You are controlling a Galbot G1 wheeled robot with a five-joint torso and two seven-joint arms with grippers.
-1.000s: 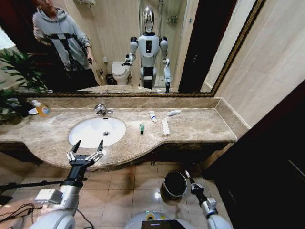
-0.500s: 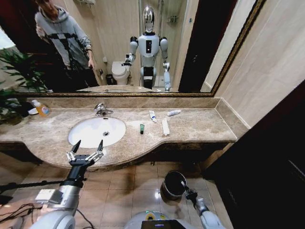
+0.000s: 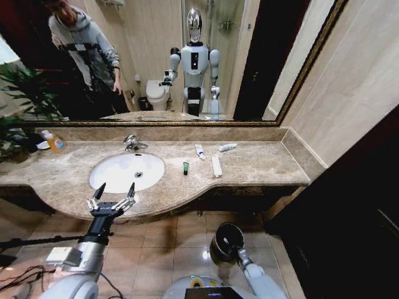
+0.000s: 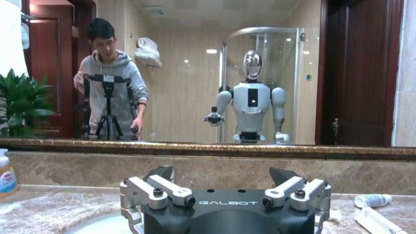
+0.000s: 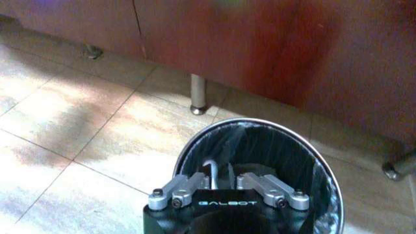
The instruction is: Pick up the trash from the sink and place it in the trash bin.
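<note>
Since a moment ago only the right gripper (image 5: 223, 181) has dropped lower, into the mouth of the small round dark glossy trash bin (image 3: 228, 240) on the floor; whether its fingers hold anything I cannot tell. At the left, the left gripper (image 3: 115, 192) hovers with fingers apart at the near rim of the white oval sink (image 3: 127, 171). Further right on the marble worktop (image 3: 262, 165) lie the tiny dark-green tube (image 3: 186, 167), a white tube (image 3: 199, 151), the long flat white packet (image 3: 216, 166) and another white tube (image 3: 227, 147). They look light, soft and slippery; I would pinch each across the middle.
</note>
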